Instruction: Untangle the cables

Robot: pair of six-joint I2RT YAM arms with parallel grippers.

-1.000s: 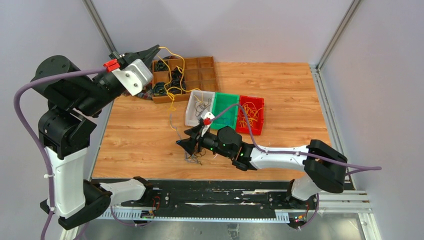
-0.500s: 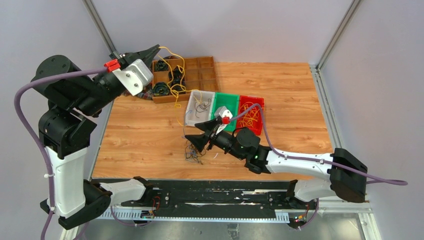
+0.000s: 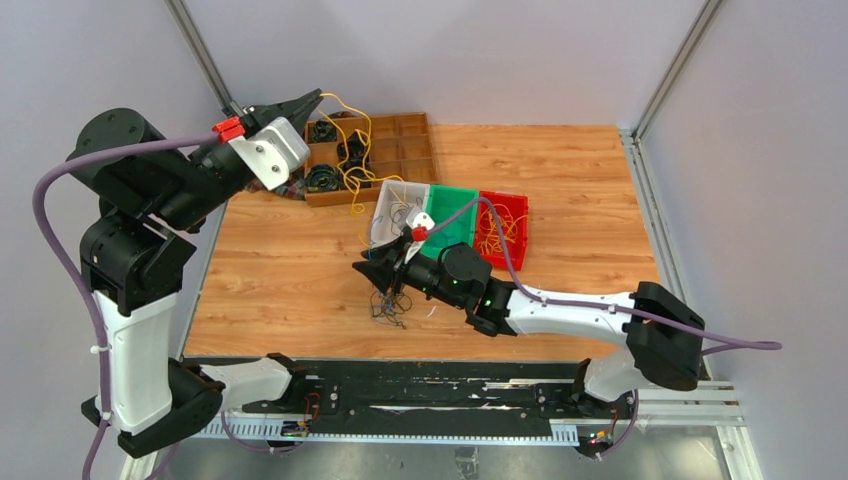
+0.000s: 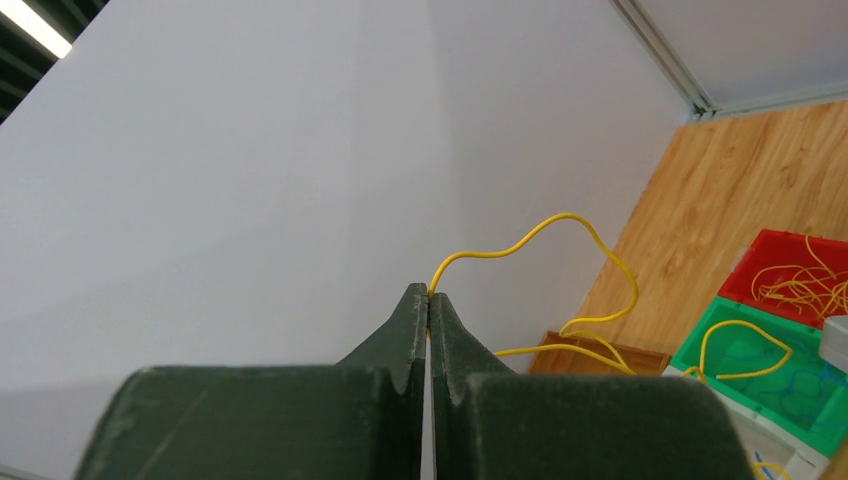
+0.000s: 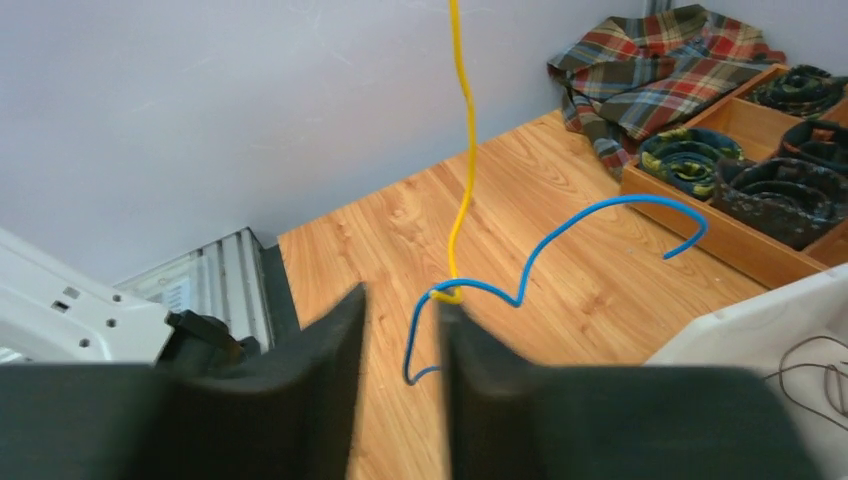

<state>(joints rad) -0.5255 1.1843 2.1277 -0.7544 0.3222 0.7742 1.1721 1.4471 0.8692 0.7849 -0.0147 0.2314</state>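
The left end effector (image 4: 428, 293) is pinching the yellow cable (image 4: 570, 215) aloft while the right end effector (image 5: 400, 305), narrowly parted, is straddling the snagged blue cable (image 5: 620, 200), probably needing to clamp and pull

- Yellow cable (image 4: 560, 216): plain bright yellow along its whole visible length.
- Blue cable (image 5: 600, 205): plain mid blue.
- Bins at centre far, left to right: white bin (image 3: 380, 215), green bin (image 3: 455, 189), red bin (image 3: 504, 196).
- Compartment tray (image 3: 405, 150), far left: brown wood.
- Cloth (image 5: 660, 50): tartan in red, green, navy and yellow.
- Table (image 3: 580, 200): orange-brown wood grain.
- Arm hose (image 3: 37, 215): purple.
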